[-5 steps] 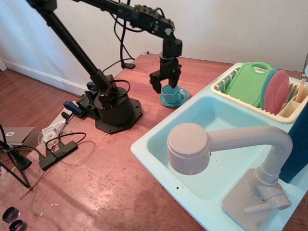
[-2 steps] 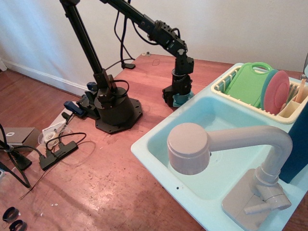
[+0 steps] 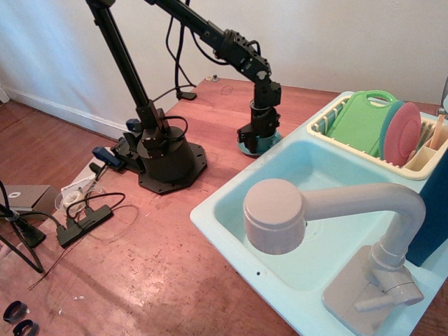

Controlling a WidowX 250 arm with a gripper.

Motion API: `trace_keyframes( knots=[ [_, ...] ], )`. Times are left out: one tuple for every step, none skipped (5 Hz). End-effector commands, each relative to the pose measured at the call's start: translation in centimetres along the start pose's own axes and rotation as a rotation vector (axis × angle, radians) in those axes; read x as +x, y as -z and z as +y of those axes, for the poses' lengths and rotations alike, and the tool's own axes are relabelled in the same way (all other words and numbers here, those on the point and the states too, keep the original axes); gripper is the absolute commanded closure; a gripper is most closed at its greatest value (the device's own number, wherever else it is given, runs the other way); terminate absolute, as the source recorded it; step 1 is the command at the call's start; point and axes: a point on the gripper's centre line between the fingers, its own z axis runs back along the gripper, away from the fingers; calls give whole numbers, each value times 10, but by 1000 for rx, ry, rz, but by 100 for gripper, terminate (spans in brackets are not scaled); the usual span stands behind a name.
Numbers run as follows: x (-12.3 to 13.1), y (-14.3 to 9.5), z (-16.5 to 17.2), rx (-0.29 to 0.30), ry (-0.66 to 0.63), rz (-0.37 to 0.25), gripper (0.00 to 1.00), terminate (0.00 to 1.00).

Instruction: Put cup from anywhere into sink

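Observation:
The teal-blue cup [image 3: 268, 140] stands on its flat teal saucer [image 3: 253, 149] on the wooden table, just beyond the sink's far left corner. My gripper [image 3: 256, 136] is down over the cup with its black fingers [image 3: 246, 133] on either side, hiding most of it. I cannot tell if the fingers press on the cup. The pale aqua sink [image 3: 231, 210] fills the right foreground. Its grey-beige faucet [image 3: 276, 215] reaches over the basin.
A cream dish rack [image 3: 323, 129] on the sink's far side holds a green board [image 3: 360, 122] and a pink plate [image 3: 404, 133]. The arm's black base [image 3: 164, 161] stands left of the sink. Cables and a power strip [image 3: 84, 218] lie at the left.
The gripper came down from above the cup and now sits around it. Over the last half second the arm has hardly moved. The cup still rests on the saucer.

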Motion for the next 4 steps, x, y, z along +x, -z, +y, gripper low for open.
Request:
trace_keyframes(
  knots=[
    [-10,-32,6,23,15,7,100,0],
    [-18,-82,10,77,33,40,100,0],
    [-25,-132,7,147,36,76,100,0],
    [-20,-183,-2,194,48,81,100,0]
  ],
)
